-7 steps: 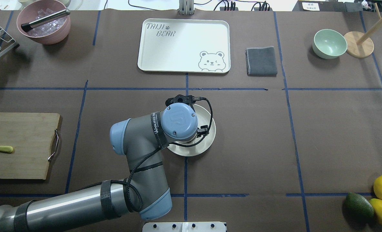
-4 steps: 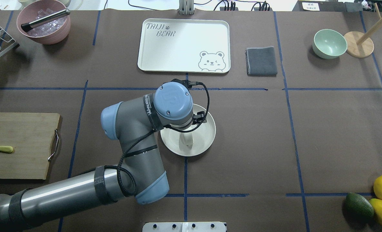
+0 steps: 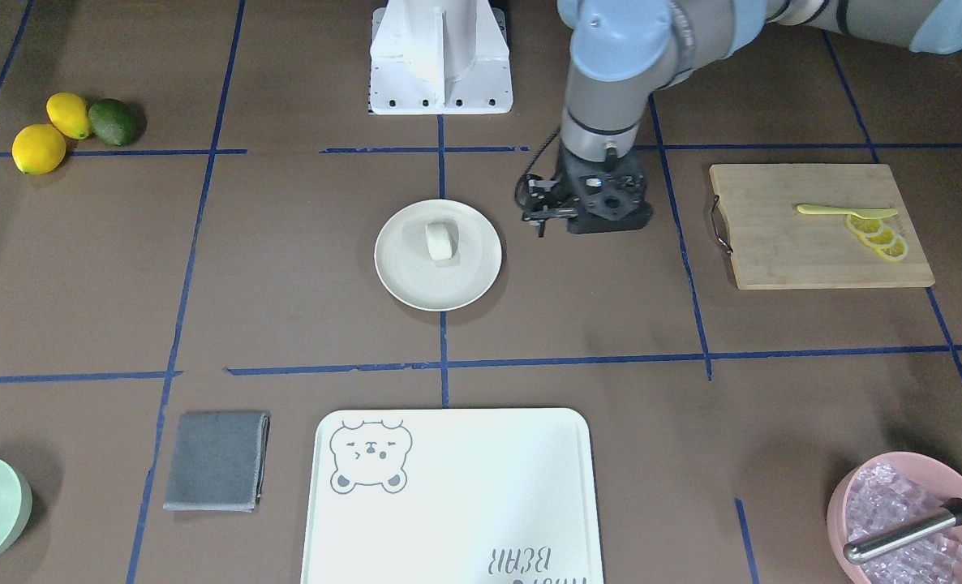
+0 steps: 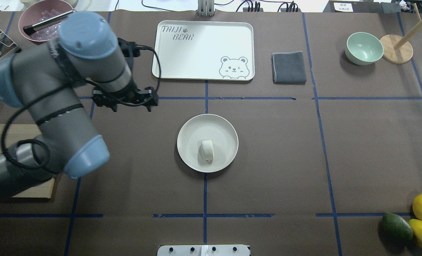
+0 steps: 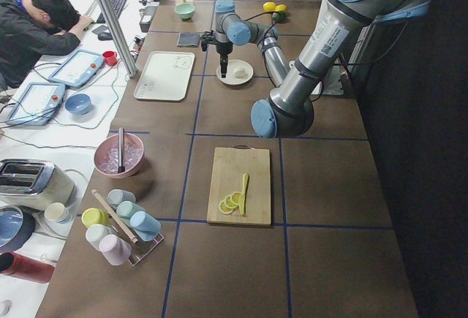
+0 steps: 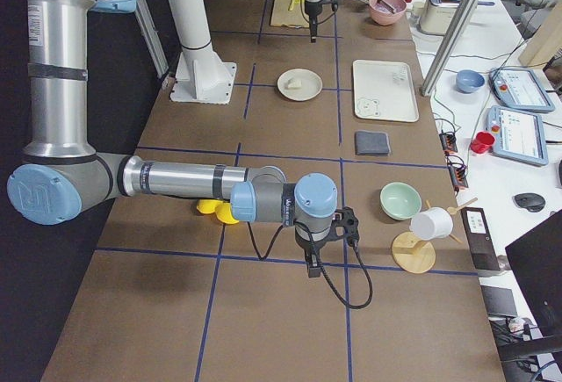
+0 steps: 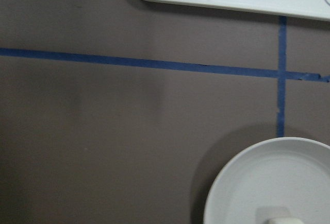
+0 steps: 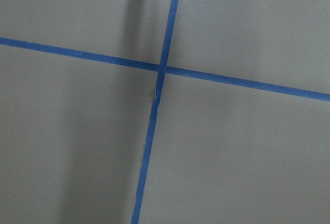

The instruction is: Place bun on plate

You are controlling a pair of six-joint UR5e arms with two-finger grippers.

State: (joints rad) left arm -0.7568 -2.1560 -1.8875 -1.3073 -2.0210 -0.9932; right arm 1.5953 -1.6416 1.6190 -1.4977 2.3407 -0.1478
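Note:
The small white bun (image 4: pixel 207 150) lies near the middle of the round cream plate (image 4: pixel 191 131), with nothing touching it. Both show again in the front view as bun (image 3: pixel 440 241) and plate (image 3: pixel 396 272). The left wrist view catches the plate's rim (image 7: pixel 227 183) at its lower right. My left gripper (image 3: pixel 603 212) hangs raised beside the plate, towards the cutting board. Seen from overhead, the left gripper (image 4: pixel 125 100) is mostly under its wrist, and it is open. My right gripper (image 6: pixel 311 270) points down at bare table far from the plate; its state cannot be told.
A white bear-printed tray (image 4: pixel 204 49), a folded grey cloth (image 4: pixel 289 67) and a mint bowl (image 4: pixel 364 48) lie beyond the plate. A cutting board (image 3: pixel 789 243) with lemon slices is on my left. Lemons and an avocado (image 4: pixel 396 227) sit near right.
My left arm has lifted off the plate and swung away to the left and back. The bun has stayed on the plate, now uncovered.

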